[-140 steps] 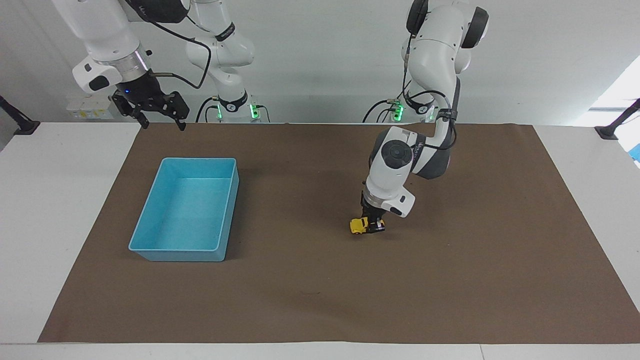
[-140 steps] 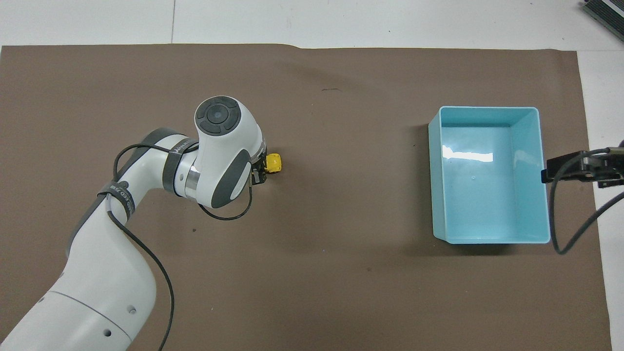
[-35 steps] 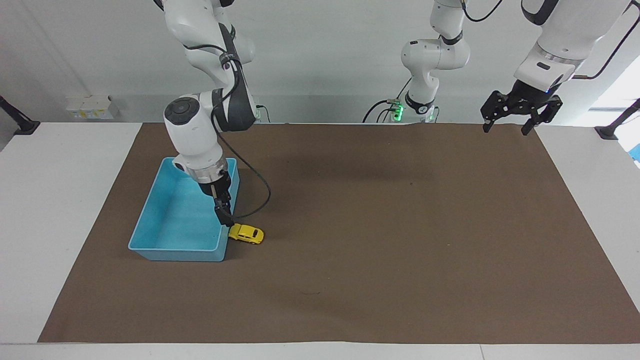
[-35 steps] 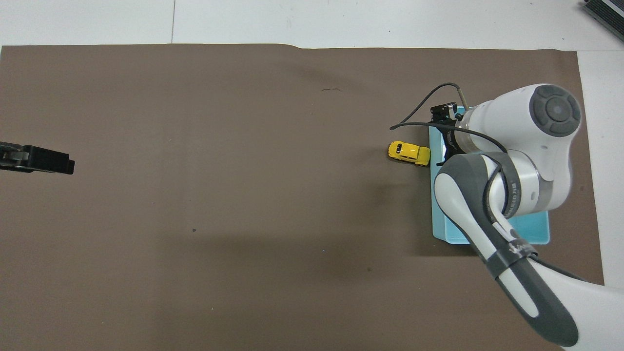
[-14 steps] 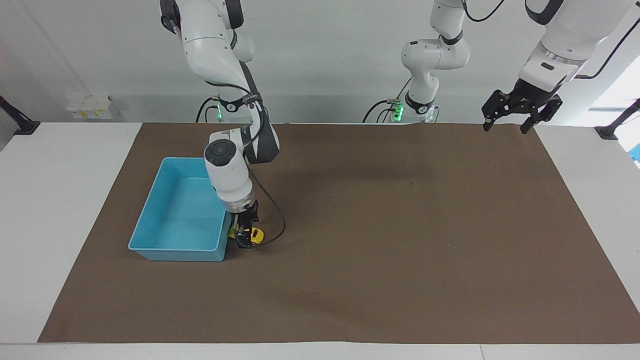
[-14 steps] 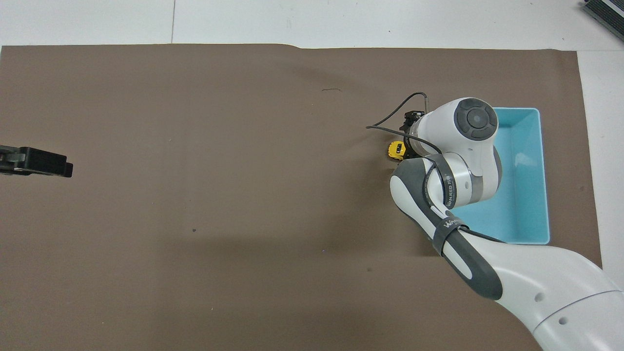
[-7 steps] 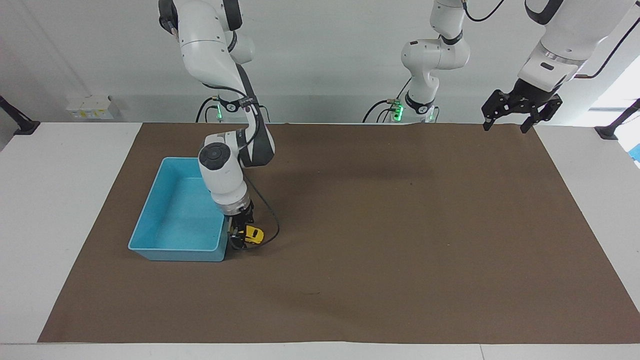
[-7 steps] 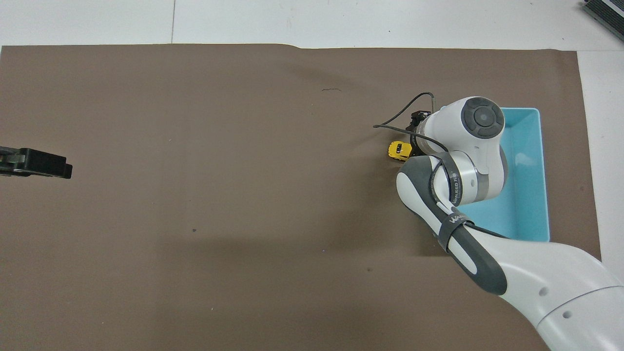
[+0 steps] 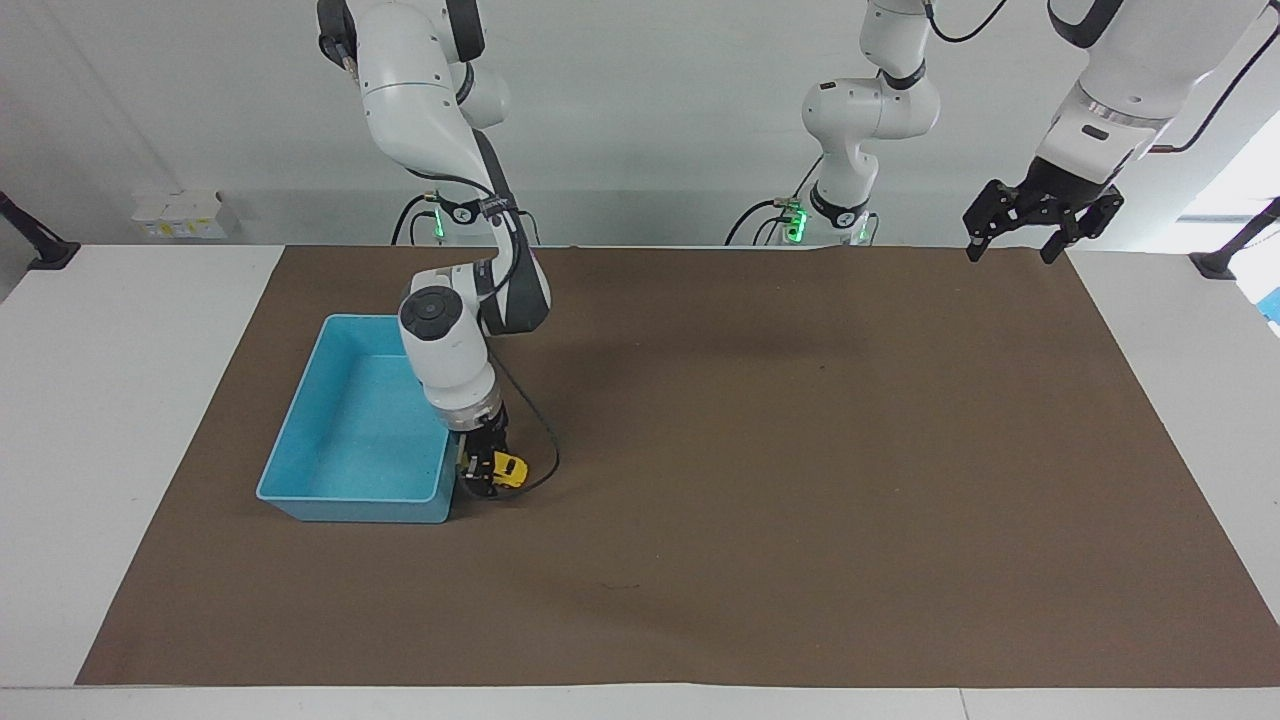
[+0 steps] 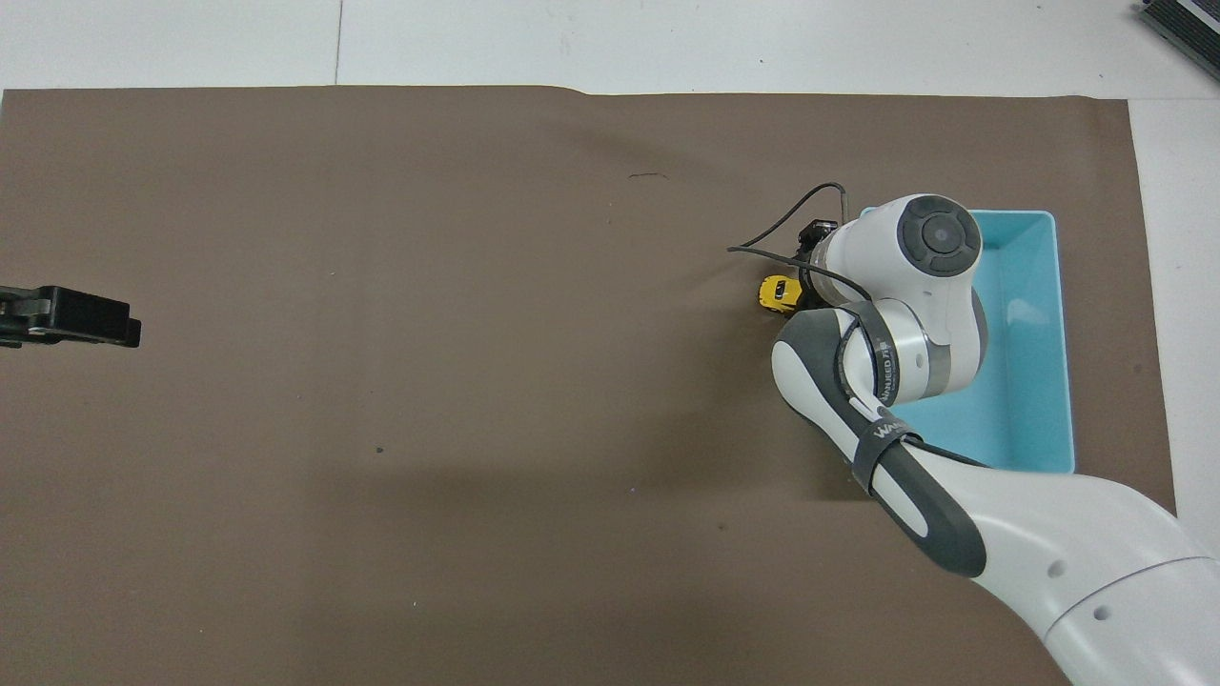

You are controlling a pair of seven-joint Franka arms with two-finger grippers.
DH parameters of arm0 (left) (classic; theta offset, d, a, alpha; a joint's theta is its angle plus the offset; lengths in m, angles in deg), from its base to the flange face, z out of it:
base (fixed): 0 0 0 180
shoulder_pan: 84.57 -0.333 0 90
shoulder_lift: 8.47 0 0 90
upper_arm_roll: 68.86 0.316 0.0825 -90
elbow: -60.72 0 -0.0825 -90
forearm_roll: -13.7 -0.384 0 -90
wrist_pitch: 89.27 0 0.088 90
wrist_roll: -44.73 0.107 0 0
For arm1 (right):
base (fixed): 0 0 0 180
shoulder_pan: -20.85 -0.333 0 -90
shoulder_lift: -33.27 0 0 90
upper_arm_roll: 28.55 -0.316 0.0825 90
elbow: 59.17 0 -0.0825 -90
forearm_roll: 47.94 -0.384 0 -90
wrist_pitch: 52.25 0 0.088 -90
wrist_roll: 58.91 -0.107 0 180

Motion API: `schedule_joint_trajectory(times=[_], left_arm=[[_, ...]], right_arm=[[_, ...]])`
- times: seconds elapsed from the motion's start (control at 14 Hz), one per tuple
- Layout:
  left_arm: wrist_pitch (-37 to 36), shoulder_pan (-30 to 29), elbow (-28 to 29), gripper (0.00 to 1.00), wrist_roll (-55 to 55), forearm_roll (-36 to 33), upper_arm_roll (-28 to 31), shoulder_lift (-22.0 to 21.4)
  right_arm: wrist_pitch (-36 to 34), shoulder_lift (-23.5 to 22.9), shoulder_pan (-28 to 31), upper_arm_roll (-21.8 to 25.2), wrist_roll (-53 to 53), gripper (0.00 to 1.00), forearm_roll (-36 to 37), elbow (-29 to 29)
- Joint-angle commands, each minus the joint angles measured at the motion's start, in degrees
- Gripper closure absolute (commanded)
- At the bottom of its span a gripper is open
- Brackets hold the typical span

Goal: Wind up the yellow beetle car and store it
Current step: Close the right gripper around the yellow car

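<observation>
The right gripper [image 9: 482,476] is down on the mat [image 9: 700,450], closing around the car [image 9: 510,469] just beside the bin [image 9: 300,440], presumably to lift it in, while the left gripper [image 9: 1030,228] waits with spread fingers, raised over its own end.

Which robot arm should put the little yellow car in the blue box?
The right arm, probably. Its tool is already down around the yellow car, right beside the blue box. The left tool waits open, high over the table's other end.
</observation>
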Motion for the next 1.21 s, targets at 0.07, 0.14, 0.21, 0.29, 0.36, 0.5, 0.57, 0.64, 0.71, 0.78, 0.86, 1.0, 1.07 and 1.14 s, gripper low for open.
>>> schedule_joint_trajectory(times=[0.07, 0.14, 0.21, 0.29, 0.36, 0.5, 0.57, 0.64, 0.71, 0.78, 0.86, 1.0, 1.07, 1.14], left_arm=[[0.04, -0.17, 0.74, 0.00, -1.52, -0.83, -0.30, -1.10], [0.04, -0.17, 0.74, 0.00, -1.53, -0.83, -0.30, -1.10], [0.04, -0.17, 0.74, 0.00, -1.53, -0.74, -0.30, -1.10], [0.04, -0.17, 0.74, 0.00, -1.87, -0.74, -0.30, -1.10], [0.04, -0.17, 0.74, 0.00, -2.31, -0.74, -0.30, -1.10], [-0.22, -0.17, 0.74, 0.00, -1.88, -0.74, -0.39, -1.10], [-0.22, -0.17, 0.39, 0.00, -2.05, -0.74, -0.30, -1.01], [-0.22, -0.26, 0.04, 0.00, -2.14, -0.48, -0.30, -0.75], [-0.13, -0.17, 0.03, 0.00, -2.05, -0.48, -0.30, -0.75], [-0.48, -0.26, 0.03, 0.00, -2.05, -0.48, -0.30, -0.75], [-0.74, -0.52, 0.12, 0.00, -1.88, -0.48, -0.21, -0.84], [0.04, -0.96, 0.03, 0.00, -1.70, -0.48, -0.04, -0.75], [0.48, -1.05, -0.05, 0.00, -1.79, -0.83, 0.05, -0.57], [1.35, -1.14, -0.05, 0.00, -1.70, -0.92, 0.05, -0.49]], right_arm=[[2.78, -0.08, 0.58, -0.50, -0.48, 1.00, 0.54, 1.16], [2.87, -0.17, 0.49, -0.50, -0.48, 1.00, 0.45, 0.82], [2.70, -0.17, 0.40, -0.50, -0.66, 1.00, 0.45, 0.29], [1.91, -0.08, 0.05, -0.50, -0.74, 1.00, 0.36, -0.24], [1.30, -0.08, -1.08, -0.50, -0.92, 1.00, 0.36, -0.94], [-0.20, -0.08, -3.10, -0.32, -1.01, 1.00, 1.32, -1.99], [-0.38, 0.01, -4.33, -0.23, -0.92, 1.00, 1.33, -2.17], [-0.47, 0.18, -4.52, -0.23, -0.75, 1.00, 1.41, -2.26], [-0.64, 0.44, -4.43, -0.23, -0.40, 1.00, 1.76, -2.35], [-1.08, 0.62, -4.35, -0.32, -0.31, 1.00, 2.20, -2.35], [-1.60, 1.06, -4.35, -0.32, -0.22, 1.00, 2.47, -2.35], [-2.40, 2.11, -4.43, -0.41, 0.13, 1.00, 2.56, -2.35], [-3.18, 2.90, -4.43, -0.50, 1.35, 1.00, 2.56, -2.35], [-4.24, 3.95, -4.43, -0.58, 3.71, 1.00, 2.56, -2.35]])
